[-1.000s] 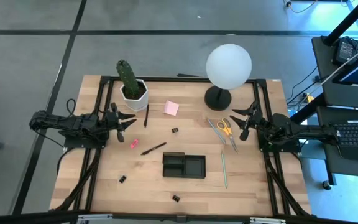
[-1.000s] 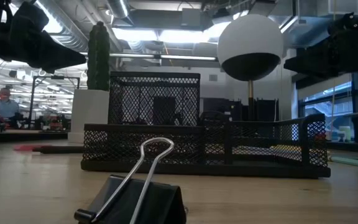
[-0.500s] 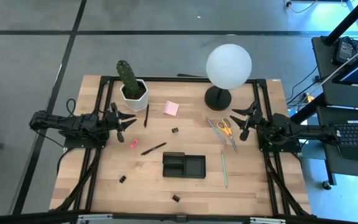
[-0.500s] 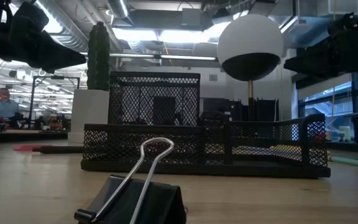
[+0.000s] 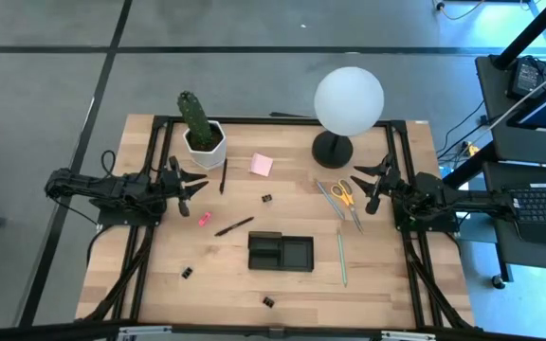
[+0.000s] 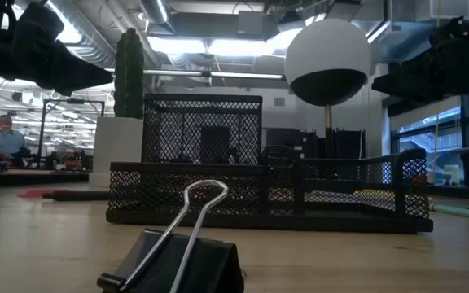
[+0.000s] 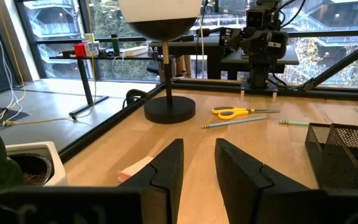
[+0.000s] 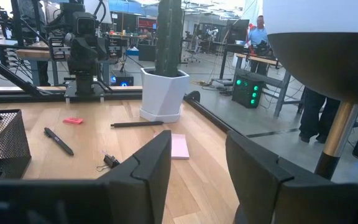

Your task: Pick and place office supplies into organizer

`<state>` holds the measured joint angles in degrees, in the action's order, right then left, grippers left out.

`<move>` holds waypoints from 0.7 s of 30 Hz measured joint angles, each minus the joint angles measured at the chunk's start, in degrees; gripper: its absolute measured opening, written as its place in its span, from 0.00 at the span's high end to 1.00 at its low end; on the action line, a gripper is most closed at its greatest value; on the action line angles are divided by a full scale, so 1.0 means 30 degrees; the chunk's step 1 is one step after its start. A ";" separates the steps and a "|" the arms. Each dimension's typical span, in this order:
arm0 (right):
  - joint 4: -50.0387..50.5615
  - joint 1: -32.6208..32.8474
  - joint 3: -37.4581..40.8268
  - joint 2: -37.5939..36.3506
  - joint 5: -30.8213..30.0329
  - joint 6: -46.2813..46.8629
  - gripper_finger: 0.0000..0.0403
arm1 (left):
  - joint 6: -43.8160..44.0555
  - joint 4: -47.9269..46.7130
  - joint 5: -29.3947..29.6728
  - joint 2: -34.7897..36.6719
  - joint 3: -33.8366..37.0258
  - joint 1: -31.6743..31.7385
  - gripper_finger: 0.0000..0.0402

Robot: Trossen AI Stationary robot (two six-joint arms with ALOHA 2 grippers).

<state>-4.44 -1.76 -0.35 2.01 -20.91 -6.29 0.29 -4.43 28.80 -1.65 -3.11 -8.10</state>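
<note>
The left gripper (image 5: 195, 184) was positioned at the table's 9 o'clock edge, raised above the wood. Its fingers (image 7: 168, 169) were spread with a narrow gap between them; nothing was held or touched. The right gripper (image 5: 375, 183) was positioned at the 3 o'clock edge. Its fingers (image 8: 148, 167) were likewise parted, with a wider gap, and nothing was gripped.

The black mesh organizer (image 5: 281, 252) was located slightly toward 6 o'clock from the table's centre, and nothing could be seen in its compartments from above. The supplies were scattered around it:

- The pink sticky-note pad (image 5: 261, 166) lay at 12 o'clock of the organizer, well apart.
- The yellow-handled scissors (image 5: 346, 197) lay at 2 o'clock, near the right gripper.
- The green pencil (image 5: 341, 256) lay at 3 o'clock, just beside the organizer.
- One black pen (image 5: 234, 226) lay at 10 o'clock; a second pen (image 5: 223, 176) lay beside the potted cactus (image 5: 198, 124).
- The pink-red eraser (image 5: 204, 220) lay near the left gripper.
- Binder clips were noted at 11 o'clock (image 5: 266, 198), 8 o'clock (image 5: 187, 273) and 6 o'clock (image 5: 267, 301).
</note>
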 joint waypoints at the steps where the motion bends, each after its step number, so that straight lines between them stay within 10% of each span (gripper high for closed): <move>1: 0.0004 0.0000 0.0000 0.0004 0.0000 0.0000 0.62 | -0.0004 0.0001 0.0000 -0.0007 -0.0001 0.0000 0.79; 21: 0.0004 0.0000 0.0000 0.0001 0.0007 0.6080 0.62 | -0.0002 -0.0002 0.0000 -0.0003 0.0000 0.0000 0.79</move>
<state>-4.43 -1.76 -0.35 2.01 -20.88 11.95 0.29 -4.43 28.80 -1.66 -3.11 -8.10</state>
